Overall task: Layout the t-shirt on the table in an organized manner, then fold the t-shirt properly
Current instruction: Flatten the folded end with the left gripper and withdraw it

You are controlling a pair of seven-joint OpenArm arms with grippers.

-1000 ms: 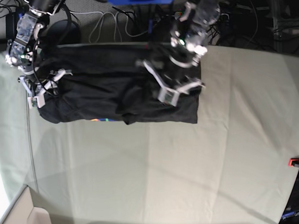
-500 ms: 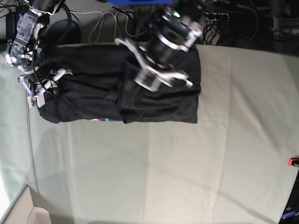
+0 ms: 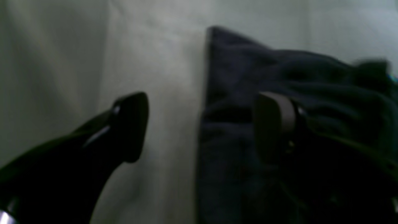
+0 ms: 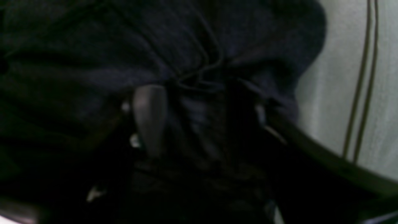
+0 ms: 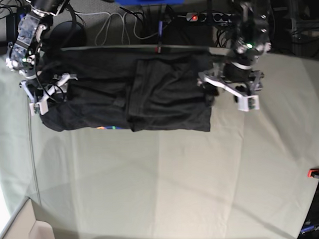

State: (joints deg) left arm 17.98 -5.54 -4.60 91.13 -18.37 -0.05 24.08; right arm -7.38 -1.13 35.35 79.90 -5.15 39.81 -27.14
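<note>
Two arms are seen over the table (image 5: 203,170), one at each end of the shirt (image 5: 164,93). The shirt lies folded into a long dark band along the far edge of the table, with a doubled panel over its right part and a speck of coloured print (image 5: 108,127) showing at its near edge.

The left gripper (image 5: 227,90) is held at the end of the shirt that lies on the right in the base view. Its jaws are spread wide: in the left wrist view one finger (image 3: 130,124) is seen over bare table and the other finger (image 3: 273,124) over the cloth, with the shirt's edge running between them. Nothing is pinched.

The right gripper (image 5: 49,94) is placed at the opposite end of the shirt. In the right wrist view its fingers (image 4: 149,118) are parted, and bunched, wrinkled fabric is seen between and beneath them. Whether the cloth is touched by them cannot be told, since the view is dark. A strip of table with two thin dark lines (image 4: 360,77) is seen beside that end.
</note>
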